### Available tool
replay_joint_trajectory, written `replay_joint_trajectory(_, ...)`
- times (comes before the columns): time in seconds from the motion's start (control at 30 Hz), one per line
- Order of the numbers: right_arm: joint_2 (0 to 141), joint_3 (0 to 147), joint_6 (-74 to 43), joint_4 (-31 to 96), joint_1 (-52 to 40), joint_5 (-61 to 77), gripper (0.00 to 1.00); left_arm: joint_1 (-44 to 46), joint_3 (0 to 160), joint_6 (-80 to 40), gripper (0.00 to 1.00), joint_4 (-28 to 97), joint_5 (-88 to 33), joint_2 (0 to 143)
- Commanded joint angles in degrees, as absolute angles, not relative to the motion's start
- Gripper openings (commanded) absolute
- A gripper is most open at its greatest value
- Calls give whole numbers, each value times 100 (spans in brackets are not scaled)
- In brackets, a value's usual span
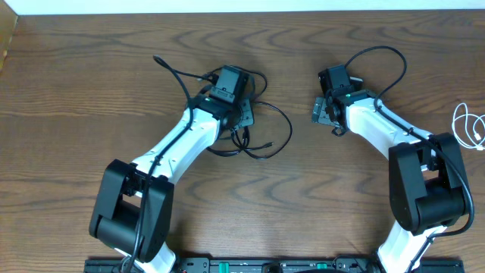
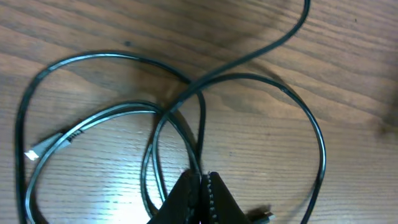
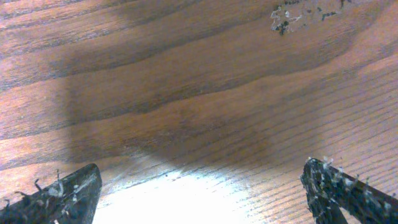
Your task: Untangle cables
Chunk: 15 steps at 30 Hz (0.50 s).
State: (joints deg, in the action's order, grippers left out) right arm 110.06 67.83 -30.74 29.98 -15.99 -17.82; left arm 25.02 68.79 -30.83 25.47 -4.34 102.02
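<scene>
At the left half of the table [image 1: 76, 61], the black cable [image 2: 320, 143] lies in loose overlapping loops on the wood, and the left gripper [image 2: 200, 180] is raised over it. Its two dark fingers are pressed together, and one strand of the cord runs straight into their tips, so it looks pinched there. One loop sweeps wide to the right of the fingers. Two more cross just above them. A tail snakes off toward the far side of the table.

Room to move? There is a broad stretch of bare wood between the two arms, and more out to the left of the coil. The far edge of the table shows as a pale strip along the top of the overhead view. The white cable [image 1: 470, 125] sits well apart from the black one, curled in small loops at the right edge of that view, beside the right arm's elbow.

The right gripper [image 3: 200, 171] hangs over bare wood with its jaws spread wide, nothing between them. Pale fluff clings to the black finger pads [image 3: 68, 193].

There is faint pale print on the cord near the silver plug end [image 2: 37, 151], too small to read. A second plug [image 2: 264, 214] peeks in beside the shut fingers.

The cord is thin, round and glossy. The tabletop is brown with a strong wavy grain, glaring under the wrist lights, and there is a whitish scuffed patch [image 3: 298, 15] near the right gripper.
</scene>
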Motion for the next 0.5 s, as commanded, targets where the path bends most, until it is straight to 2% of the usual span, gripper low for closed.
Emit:
replay_joint_trajectory(0.0,11061,6853,-3013,3002,-1623,-1894,99,2532,6818,-3201,9,2512,-336,10313)
replay_joint_trajectory(0.07,11061,6853,-3013,3000,-1623,-1892,99,2532,6818,-3201,17,2504,-305,10313)
replay_joint_trajectory(0.1,11063,6853,-3013,3000,-1623,-1894,99,2532,6818,-3201,26,2491,-215,10313)
replay_joint_trajectory(0.13,11063,6853,-3013,3002,-1623,-1892,99,2532,6818,-3199,30,2475,-115,10313)
replay_joint_trajectory(0.2,11061,6853,-3013,3000,-1623,-1894,99,2532,6818,-3199,32,2471,167,10313)
replay_joint_trajectory(0.37,11061,6853,-3013,3000,-1627,-1892,99,2532,6818,-3177,32,2475,709,10313)
replay_joint_trajectory(0.43,11061,6853,-3013,3000,-1627,-1892,99,2532,6818,-3179,21,2473,714,10313)
replay_joint_trajectory(0.47,11063,6853,-3013,3000,-1627,-1894,99,2532,6818,-3179,13,2471,714,10313)
